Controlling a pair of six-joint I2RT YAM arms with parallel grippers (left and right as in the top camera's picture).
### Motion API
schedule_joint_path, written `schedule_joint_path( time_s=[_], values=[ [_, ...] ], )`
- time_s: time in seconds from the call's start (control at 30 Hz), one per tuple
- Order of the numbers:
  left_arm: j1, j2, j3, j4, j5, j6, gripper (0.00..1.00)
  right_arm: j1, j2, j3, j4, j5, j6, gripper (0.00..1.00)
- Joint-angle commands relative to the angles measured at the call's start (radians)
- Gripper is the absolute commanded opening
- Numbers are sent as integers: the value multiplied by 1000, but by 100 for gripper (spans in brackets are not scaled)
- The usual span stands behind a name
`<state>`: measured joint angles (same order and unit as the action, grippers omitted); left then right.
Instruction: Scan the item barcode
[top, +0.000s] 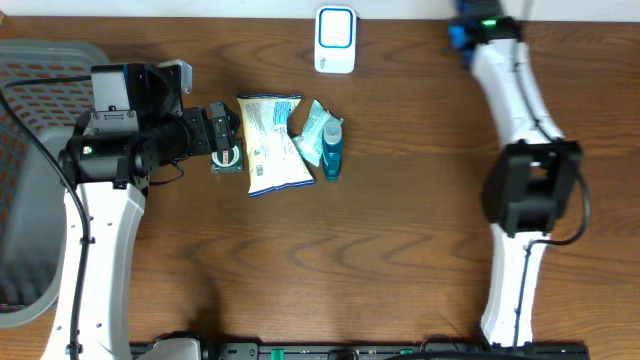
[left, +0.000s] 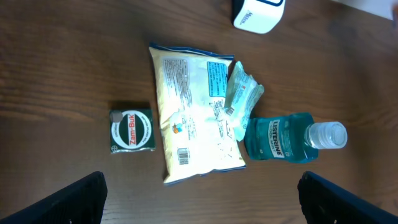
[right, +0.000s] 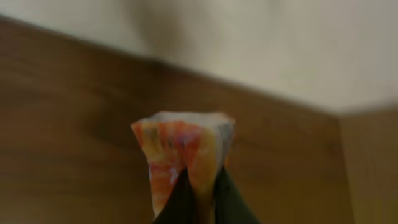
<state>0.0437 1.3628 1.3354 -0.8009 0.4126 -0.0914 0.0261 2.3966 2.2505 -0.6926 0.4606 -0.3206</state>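
The left gripper hangs wide apart beside the pouch, which lies barcode-up near the scanner. For now it stays still. The right gripper is closed, seemingly on a blurred wrapper.

Glossy plastic bag, clear plastic bottle, orange film wrapper, smooth wood table

The green box says "Zam-Buk", and the mouthwash bottle says "LISTERINE". The white pouch has a barcode near one end, small print too tiny to read. The colourful packet is probably printed, just blur.
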Motion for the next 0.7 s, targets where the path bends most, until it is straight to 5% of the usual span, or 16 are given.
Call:
schedule_joint_path(
  time_s=[0.0,0.67],
  values=[
    [-1,3,2,1,-7,16,98,-90,-25,12,-56,19,95,1],
    [-1,3,2,1,-7,16,98,-561,-21,-62,-146,-112,127,1]
  ],
)
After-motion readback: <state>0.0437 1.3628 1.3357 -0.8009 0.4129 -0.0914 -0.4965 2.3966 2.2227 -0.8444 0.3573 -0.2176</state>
